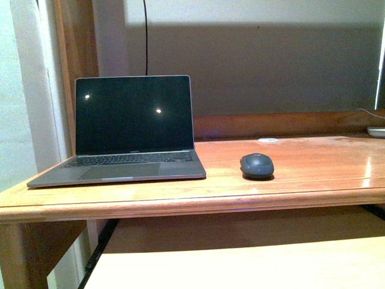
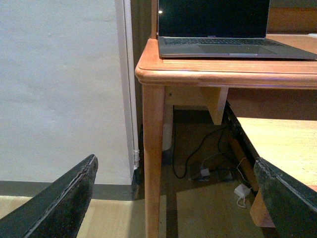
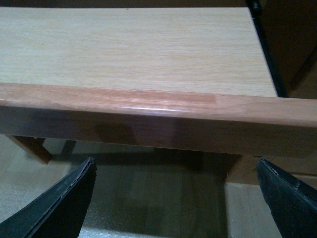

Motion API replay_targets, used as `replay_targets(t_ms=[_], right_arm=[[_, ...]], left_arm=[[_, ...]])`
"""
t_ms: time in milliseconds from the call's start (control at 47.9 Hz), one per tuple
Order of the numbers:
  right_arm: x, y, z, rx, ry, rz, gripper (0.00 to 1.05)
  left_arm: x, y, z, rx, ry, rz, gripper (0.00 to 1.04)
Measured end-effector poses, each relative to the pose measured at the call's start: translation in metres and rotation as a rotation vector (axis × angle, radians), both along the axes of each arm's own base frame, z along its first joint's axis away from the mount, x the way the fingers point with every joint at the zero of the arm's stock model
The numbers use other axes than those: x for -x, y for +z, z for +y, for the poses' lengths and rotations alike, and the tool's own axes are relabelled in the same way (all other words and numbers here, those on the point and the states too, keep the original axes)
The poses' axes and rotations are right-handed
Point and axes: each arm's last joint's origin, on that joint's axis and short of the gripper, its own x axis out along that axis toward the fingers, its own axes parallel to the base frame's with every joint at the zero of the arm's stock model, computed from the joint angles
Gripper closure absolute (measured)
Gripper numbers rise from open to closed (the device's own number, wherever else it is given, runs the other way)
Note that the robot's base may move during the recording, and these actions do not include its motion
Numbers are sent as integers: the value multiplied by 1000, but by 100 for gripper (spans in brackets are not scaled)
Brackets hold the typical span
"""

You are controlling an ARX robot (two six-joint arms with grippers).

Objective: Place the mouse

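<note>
The mouse (image 1: 257,165), small, dark grey and domed, lies on the wooden desk (image 1: 313,180) to the right of the open laptop (image 1: 129,129). Neither arm shows in the front view. My left gripper (image 2: 178,198) is open and empty, low down by the desk's front left leg (image 2: 153,163), below the desk top; the laptop (image 2: 218,29) shows above it. My right gripper (image 3: 176,198) is open and empty, below and in front of a wooden edge (image 3: 158,116) with a pale pull-out shelf (image 3: 133,47) behind it. The mouse is not in either wrist view.
A small flat white disc (image 1: 268,140) lies at the back of the desk. A white object (image 1: 376,132) sits at the far right edge. Cables and a white adapter (image 2: 242,191) lie on the floor under the desk. A pale wall (image 2: 59,89) is at the left.
</note>
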Motion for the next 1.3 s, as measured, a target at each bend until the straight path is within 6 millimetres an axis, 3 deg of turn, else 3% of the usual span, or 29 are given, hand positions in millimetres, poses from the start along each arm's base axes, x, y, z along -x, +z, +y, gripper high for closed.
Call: replay_targets(t_ms=[251,376,564,1295], right_arm=[[-13,-6,34,27,67,-15,7],[-25,-14,60,31,122,5,7],[-40,-19,80,32,135,17,7],[-192,4,156,77,18,-35,7]], left_arm=[[0,0,0,0,0,0,8],[0,0,0,0,0,0,8],[0,0,0,0,0,0,8],[0,0,0,0,0,0,8]])
